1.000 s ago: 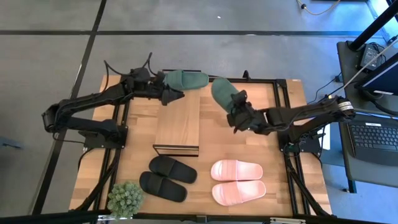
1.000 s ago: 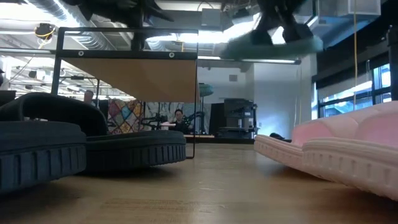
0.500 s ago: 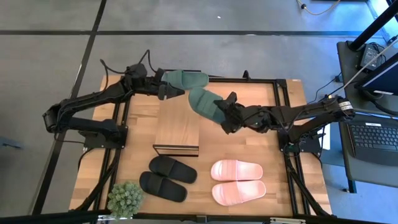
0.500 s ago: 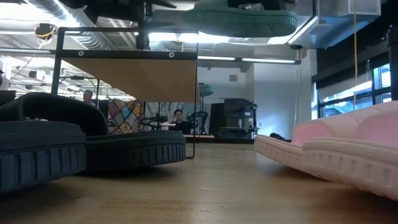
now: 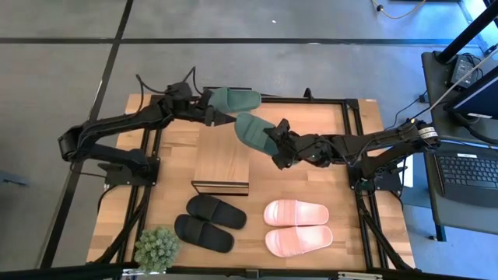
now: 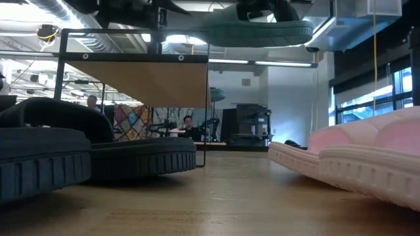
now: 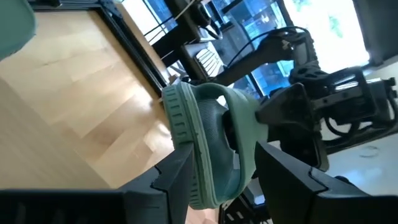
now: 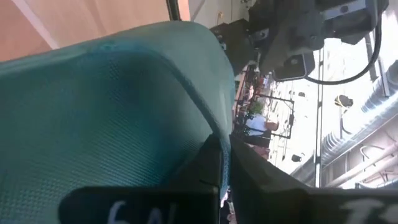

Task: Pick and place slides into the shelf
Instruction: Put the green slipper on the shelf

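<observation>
Right gripper (image 5: 274, 146): we see it clamped on a dark green slide (image 5: 253, 129) with a ribbed sole edge, above the shelf (image 5: 222, 159).
Left gripper (image 5: 208, 115): we see it part open and empty.

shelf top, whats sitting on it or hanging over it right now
Two dark green slide sandals are at the far end of the small rack's light wooden plank top, one resting on it, one in the right gripper. Whether the held one touches the plank is unclear.

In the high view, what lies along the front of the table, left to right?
Potted plant → black slides → pink slides.
</observation>
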Robot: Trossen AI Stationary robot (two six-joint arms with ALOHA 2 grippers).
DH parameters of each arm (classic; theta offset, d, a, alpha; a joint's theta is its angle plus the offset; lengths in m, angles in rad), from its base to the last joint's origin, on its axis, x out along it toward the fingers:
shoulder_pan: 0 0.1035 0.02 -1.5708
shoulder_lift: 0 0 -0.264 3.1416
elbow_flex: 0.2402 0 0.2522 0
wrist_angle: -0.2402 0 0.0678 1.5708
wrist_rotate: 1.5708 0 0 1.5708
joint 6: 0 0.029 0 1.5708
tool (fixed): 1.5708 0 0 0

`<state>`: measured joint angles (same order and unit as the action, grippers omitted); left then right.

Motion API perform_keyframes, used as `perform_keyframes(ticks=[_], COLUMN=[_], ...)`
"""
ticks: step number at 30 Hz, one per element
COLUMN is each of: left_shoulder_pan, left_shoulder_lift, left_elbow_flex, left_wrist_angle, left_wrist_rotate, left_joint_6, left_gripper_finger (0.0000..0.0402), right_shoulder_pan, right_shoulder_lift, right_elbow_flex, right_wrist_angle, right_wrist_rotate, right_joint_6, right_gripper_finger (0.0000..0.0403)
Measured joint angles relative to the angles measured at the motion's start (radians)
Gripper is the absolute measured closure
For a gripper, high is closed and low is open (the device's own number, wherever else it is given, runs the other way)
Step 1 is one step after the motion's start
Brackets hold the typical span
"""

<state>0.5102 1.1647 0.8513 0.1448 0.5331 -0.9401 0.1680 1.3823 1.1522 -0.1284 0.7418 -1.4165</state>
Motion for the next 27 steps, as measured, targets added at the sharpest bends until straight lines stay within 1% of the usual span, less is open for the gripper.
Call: perform_keyframes(ticks=[7, 14, 19, 27], left_shoulder_pan=[0.000, 0.001, 0.020, 0.034], left_shoulder_lift=[0.039, 0.040, 0.040, 0.040], left_elbow_flex=[0.000, 0.000, 0.000, 0.000], left_wrist_angle=[0.007, 0.004, 0.004, 0.006], left_wrist_rotate=[0.001, 0.003, 0.029, 0.039], left_joint_6=[0.003, 0.007, 0.007, 0.008], left_gripper_finger=[0.0240, 0.0240, 0.0240, 0.0240], right_shoulder_pan=[0.000, 0.000, 0.000, 0.001], right_shoulder_lift=[0.000, 0.000, 0.000, 0.000], right_elbow_flex=[-0.001, -0.001, -0.001, -0.001], right_wrist_angle=[-0.002, -0.008, -0.010, -0.023], right_wrist_rotate=[0.001, 0.000, 0.001, 0.028], right_joint_6=[-0.001, -0.001, -0.001, 0.000], right_gripper_finger=[0.0389, 0.0389, 0.0389, 0.0389])
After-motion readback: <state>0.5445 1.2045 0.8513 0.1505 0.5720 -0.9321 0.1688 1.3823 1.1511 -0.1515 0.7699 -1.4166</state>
